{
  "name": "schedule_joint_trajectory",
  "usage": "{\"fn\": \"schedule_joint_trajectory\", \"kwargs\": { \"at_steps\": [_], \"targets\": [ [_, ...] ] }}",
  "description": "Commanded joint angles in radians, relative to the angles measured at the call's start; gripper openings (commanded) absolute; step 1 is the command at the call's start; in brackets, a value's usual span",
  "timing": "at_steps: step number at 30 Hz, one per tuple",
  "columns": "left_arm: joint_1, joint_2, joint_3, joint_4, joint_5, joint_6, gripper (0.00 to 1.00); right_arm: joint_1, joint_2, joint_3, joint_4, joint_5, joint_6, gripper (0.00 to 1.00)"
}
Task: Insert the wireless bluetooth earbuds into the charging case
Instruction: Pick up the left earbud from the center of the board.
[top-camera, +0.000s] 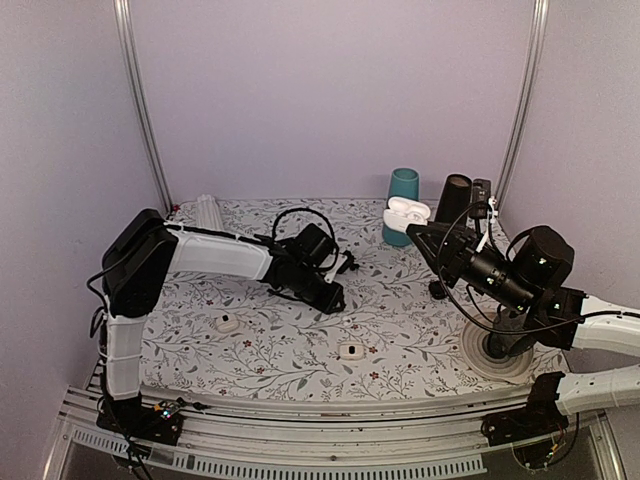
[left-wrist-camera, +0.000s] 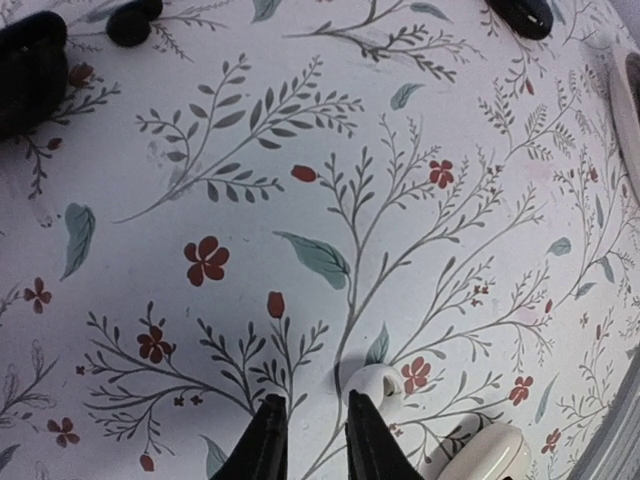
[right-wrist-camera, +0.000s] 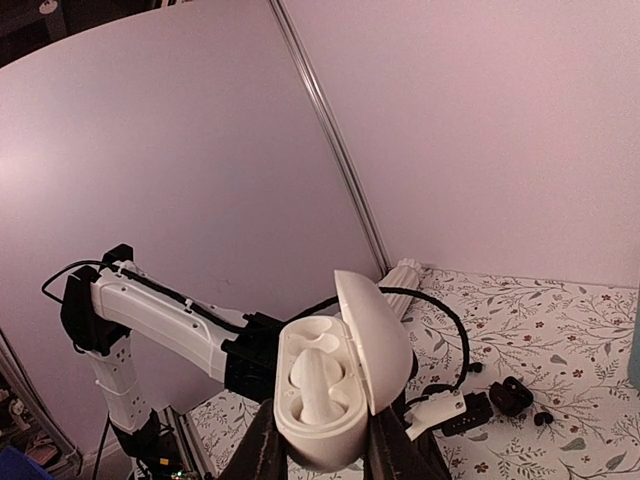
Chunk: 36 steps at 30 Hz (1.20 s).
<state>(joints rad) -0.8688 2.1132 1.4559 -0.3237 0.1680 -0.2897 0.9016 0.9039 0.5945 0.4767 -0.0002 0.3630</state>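
My right gripper (top-camera: 418, 232) is shut on the white charging case (top-camera: 405, 212) and holds it high above the table's back right. In the right wrist view the case (right-wrist-camera: 330, 440) sits between my fingers with its lid open. One white earbud (right-wrist-camera: 320, 385) lies in its lower slot and the upper slot is bare. My left gripper (top-camera: 335, 298) is low over the table's middle. In the left wrist view it (left-wrist-camera: 315, 420) is open a little and empty. The other tiny white earbud (left-wrist-camera: 378, 384) lies on the cloth, a little beyond the right fingertip (left-wrist-camera: 362, 415).
Small white pieces with a dark spot lie on the cloth (top-camera: 229, 323) (top-camera: 350, 351). A teal cup (top-camera: 404, 190) and a black cylinder (top-camera: 453, 198) stand at the back. A white disc (top-camera: 497, 355) lies front right. Small black rounded pieces (left-wrist-camera: 132, 20) (left-wrist-camera: 522, 15) lie ahead of the left gripper.
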Motion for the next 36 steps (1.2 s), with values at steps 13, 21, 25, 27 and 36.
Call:
{"fn": "schedule_joint_trajectory", "kwargs": {
  "at_steps": [13, 21, 25, 27, 36],
  "targets": [
    [-0.146, -0.007, 0.062, -0.048, -0.210, -0.205, 0.18, -0.014, -0.093, -0.023, -0.031, 0.019, -0.031, 0.06],
    [-0.166, 0.071, 0.142, -0.098, -0.252, -0.225, 0.17, -0.026, -0.147, -0.048, -0.061, 0.017, -0.045, 0.07],
    [-0.166, 0.080, 0.146, -0.110, -0.277, -0.233, 0.17, -0.030, -0.158, -0.057, -0.065, 0.018, -0.045, 0.07],
    [-0.166, 0.083, 0.146, -0.116, -0.282, -0.233, 0.18, -0.032, -0.160, -0.059, -0.065, 0.019, -0.044, 0.07],
    [-0.165, 0.074, 0.118, -0.115, -0.286, -0.241, 0.19, -0.033, -0.163, -0.066, -0.068, 0.019, -0.038, 0.07]
  ]
}}
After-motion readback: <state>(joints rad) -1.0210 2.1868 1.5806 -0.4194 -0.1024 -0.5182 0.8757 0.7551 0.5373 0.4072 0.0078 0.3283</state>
